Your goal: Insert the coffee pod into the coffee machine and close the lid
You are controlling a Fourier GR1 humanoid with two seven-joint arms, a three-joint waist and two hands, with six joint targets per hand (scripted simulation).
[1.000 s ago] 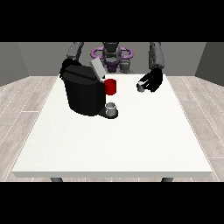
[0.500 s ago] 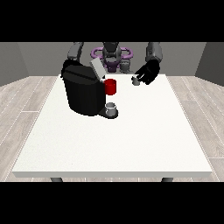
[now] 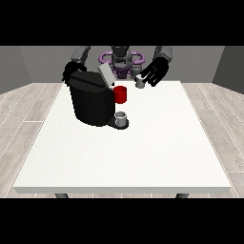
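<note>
Behind the coffee machine (image 3: 93,102), one hand (image 3: 69,72) is half hidden.

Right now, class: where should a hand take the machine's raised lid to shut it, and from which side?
Take the lid at its raised free end, from above. It slants up off the coffee machine, so pushing down on that end should probably swing it shut.

White table (image 3: 143,157), grey cup (image 3: 122,116) near black machine

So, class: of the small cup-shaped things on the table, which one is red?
The red cup beside the coffee machine, above its tray. The grey cup below it and the grey pod by the hand at the view's right are not red.
</note>
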